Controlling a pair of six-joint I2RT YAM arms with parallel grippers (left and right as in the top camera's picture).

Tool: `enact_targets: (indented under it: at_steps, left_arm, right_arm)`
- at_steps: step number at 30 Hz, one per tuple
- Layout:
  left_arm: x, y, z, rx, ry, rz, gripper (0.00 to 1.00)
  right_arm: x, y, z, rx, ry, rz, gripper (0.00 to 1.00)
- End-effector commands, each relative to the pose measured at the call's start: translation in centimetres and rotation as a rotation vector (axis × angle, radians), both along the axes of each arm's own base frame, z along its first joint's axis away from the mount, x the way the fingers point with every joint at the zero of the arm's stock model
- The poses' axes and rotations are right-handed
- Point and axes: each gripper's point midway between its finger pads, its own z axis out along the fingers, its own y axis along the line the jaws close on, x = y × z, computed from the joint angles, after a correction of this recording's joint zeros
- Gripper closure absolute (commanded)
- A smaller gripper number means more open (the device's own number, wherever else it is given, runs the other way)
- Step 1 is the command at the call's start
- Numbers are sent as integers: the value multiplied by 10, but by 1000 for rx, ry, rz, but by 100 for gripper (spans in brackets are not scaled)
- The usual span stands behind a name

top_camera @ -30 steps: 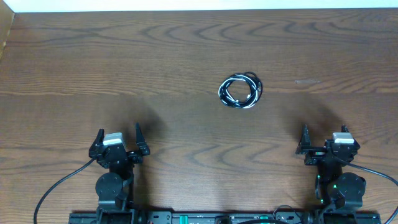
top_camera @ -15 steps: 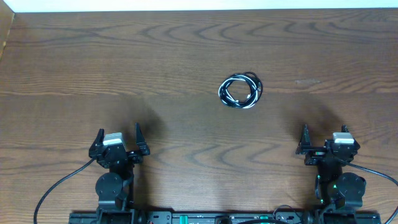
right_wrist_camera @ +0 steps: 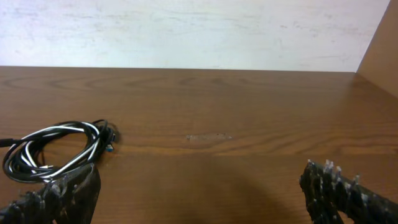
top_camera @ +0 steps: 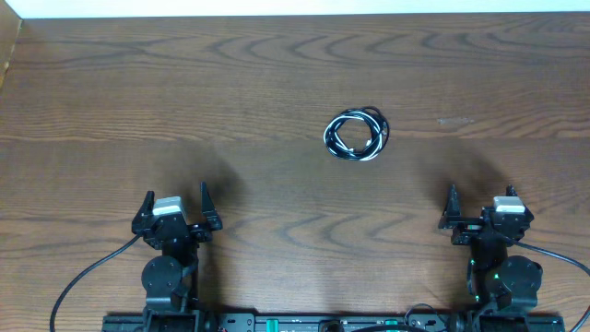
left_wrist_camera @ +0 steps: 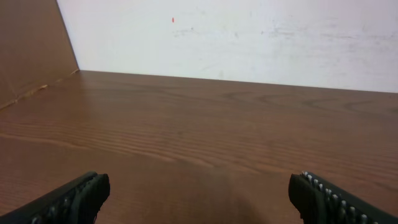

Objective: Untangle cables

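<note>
The cables (top_camera: 357,136) lie as one small coil of black and white cords on the wooden table, right of centre. In the right wrist view the same cables (right_wrist_camera: 56,151) show at the left, ahead of my left fingertip. My left gripper (top_camera: 176,207) rests near the front left edge, open and empty, far from the coil. My right gripper (top_camera: 481,205) rests at the front right, open and empty, with the coil ahead and to its left. In the left wrist view my left gripper (left_wrist_camera: 199,193) spans bare wood; the cables are out of that view.
The wooden table (top_camera: 230,111) stretches wide around the coil. A white wall (left_wrist_camera: 236,37) bounds its far edge. A brown side panel (left_wrist_camera: 31,50) stands at the far left, and another side panel (right_wrist_camera: 382,56) at the far right.
</note>
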Motion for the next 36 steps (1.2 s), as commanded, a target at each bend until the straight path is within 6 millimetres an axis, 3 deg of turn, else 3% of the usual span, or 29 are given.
enact_targets:
  at_steps: [1, 36]
  left_arm:
    - [0, 2, -20, 17, 51, 5, 2]
    - [1, 2, -15, 15, 33, 11, 2]
  right_arm:
    - [0, 0, -2, 14, -2, 1, 1]
    - [0, 0, -2, 14, -2, 1, 1]
